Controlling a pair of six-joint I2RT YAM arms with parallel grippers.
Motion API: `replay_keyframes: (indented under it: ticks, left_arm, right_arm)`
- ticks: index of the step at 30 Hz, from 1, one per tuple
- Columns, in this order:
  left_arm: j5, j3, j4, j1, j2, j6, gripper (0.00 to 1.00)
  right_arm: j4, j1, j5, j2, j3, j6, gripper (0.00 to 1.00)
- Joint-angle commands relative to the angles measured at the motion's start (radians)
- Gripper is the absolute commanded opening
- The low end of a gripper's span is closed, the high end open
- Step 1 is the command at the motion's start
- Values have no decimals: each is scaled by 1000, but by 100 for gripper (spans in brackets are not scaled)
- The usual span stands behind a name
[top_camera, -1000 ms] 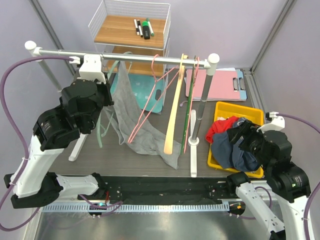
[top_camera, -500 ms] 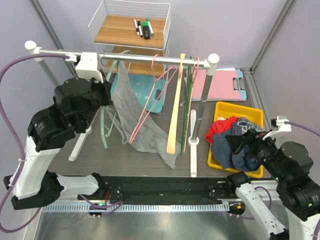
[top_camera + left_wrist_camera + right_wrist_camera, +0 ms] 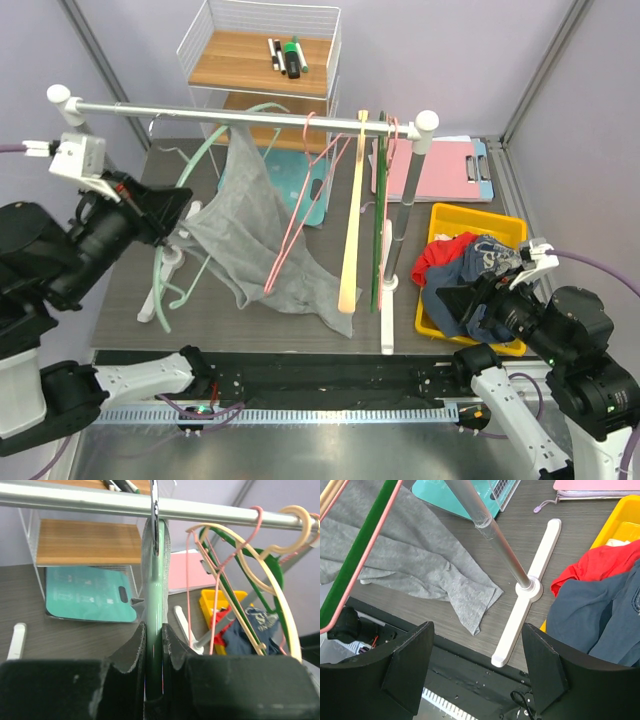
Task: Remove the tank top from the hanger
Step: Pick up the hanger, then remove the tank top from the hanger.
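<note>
R fingers (image 3: 476, 630) spread wide, nothing btwn them, well above the desk (image 3: 230, 330), just by the rack's white foot (image 3: 530, 587). L fingers (image 3: 154, 630) clamped shut on the mint hanger (image 3: 155, 580), gripping it edge-on below its metal hook. Gray cloth prob pinched in w/ it, can't be sure this close up. Hook sits up at the rail (image 3: 150, 108).

Gray tank top (image 3: 250, 240) is on that mint hanger, top end bunched around the hanger neck. Body is slung out to the R under the rail, off vertical. Lower hem lies spread on the desk under the rail, one corner near the white foot.

Further along the rail, R of the tank top: pink hanger (image 3: 187, 590), cream hanger (image 3: 352, 240), dark green hanger (image 3: 378, 240), all bare and hanging close together.

R side: yellow bin (image 3: 480, 215) w/ a heap of clothes (image 3: 585, 615), red and blue.

Behind the rack: teal clipboard (image 3: 85, 595) flat on the desk and pink clipboard (image 3: 430, 170) further R. At the back, wire shelf (image 3: 260, 20) w/ wood boards, markers (image 3: 290, 55) on the top one.
</note>
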Motion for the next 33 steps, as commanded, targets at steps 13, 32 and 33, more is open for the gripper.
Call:
replay_keyframes:
  ticks: [13,32,33]
  left_arm:
    - [222,-176,-112,3,-241,-103,0]
    - [469,-756,96,3,-468,-235,0]
    - [474,-774,104,3,-474,-242,0]
  right_arm:
    - [39,-1,-83,-26,-75,7,76]
    - [457,-1,-317,-227,-567,294,74]
    - [496,-3,-348,-232,-591,317,73]
